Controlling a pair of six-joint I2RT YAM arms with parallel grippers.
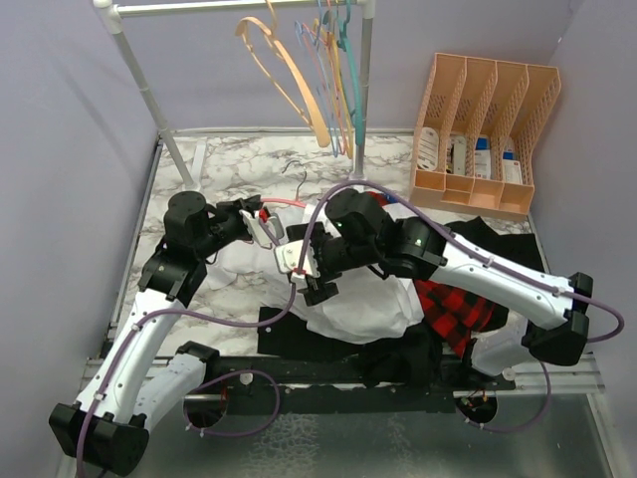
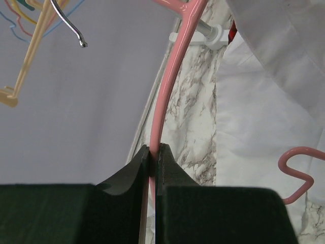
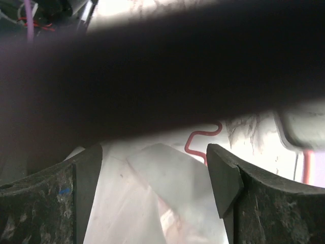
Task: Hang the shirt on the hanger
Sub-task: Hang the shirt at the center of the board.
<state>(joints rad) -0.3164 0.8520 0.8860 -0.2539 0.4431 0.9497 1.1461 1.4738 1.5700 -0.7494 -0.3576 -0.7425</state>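
The white shirt [image 1: 360, 302] lies crumpled on the marble table between my two arms. My left gripper [image 1: 261, 225] is shut on the thin pink hanger [image 1: 285, 203]. In the left wrist view the hanger's arm [image 2: 168, 91] rises straight out of the pinched jaws of the left gripper [image 2: 154, 150], with the shirt [image 2: 269, 101] to its right and a wavy notch [image 2: 299, 174] lying on the cloth. My right gripper [image 1: 310, 276] hovers over the shirt's left part. It [image 3: 155, 163] stands open, with a fold of the shirt [image 3: 167, 179] lying loose between the fingers and the hanger's notch [image 3: 201, 137] just beyond.
A red-and-black plaid shirt [image 1: 454, 305] and a black garment [image 1: 490, 233] lie under my right arm. At the back stands a rack [image 1: 364, 90] with a peach-orange hanger [image 1: 282, 68] and teal hangers [image 1: 345, 70]. A peach file organizer [image 1: 488, 134] sits back right. A dark blur covers the top of the right wrist view.
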